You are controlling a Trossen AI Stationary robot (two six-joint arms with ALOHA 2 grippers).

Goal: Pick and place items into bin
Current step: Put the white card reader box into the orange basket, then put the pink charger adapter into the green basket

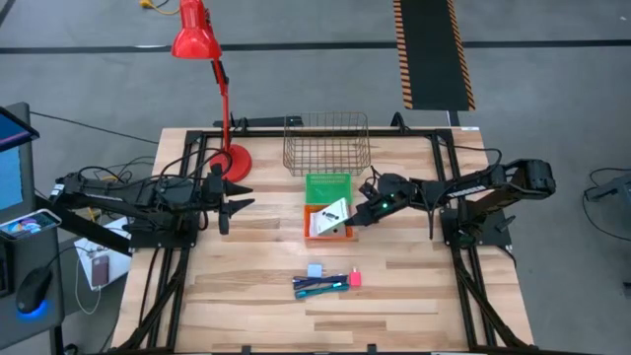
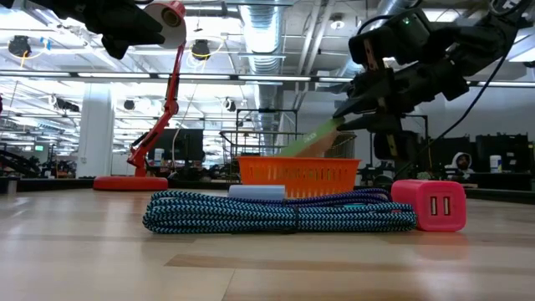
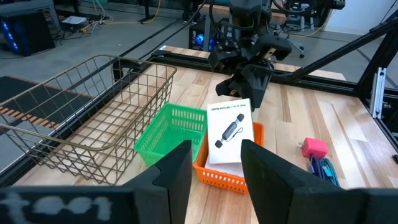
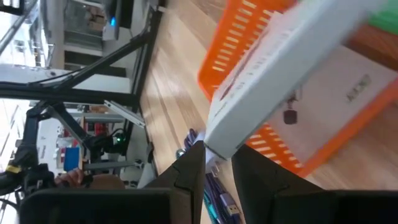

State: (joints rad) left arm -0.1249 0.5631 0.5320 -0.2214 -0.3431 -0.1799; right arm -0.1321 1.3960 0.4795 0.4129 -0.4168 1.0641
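A red desk lamp (image 1: 202, 59) stands at the wooden table's (image 1: 414, 296) far left corner, with an empty wire basket (image 1: 326, 144) to its right.

Large open lab or workshop hall, grey concrete floor (image 1: 552, 108) with hazard-striped mat (image 1: 432, 54), exposed ceiling ducts (image 2: 266, 33), strip lights, distant workbenches, computer monitor (image 1: 12, 158)

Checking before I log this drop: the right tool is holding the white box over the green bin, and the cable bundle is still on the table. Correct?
Not quite. The right tool holds the white box over the orange bin, not the green bin beside it, as the high view shows. The cable bundle does lie on the table.
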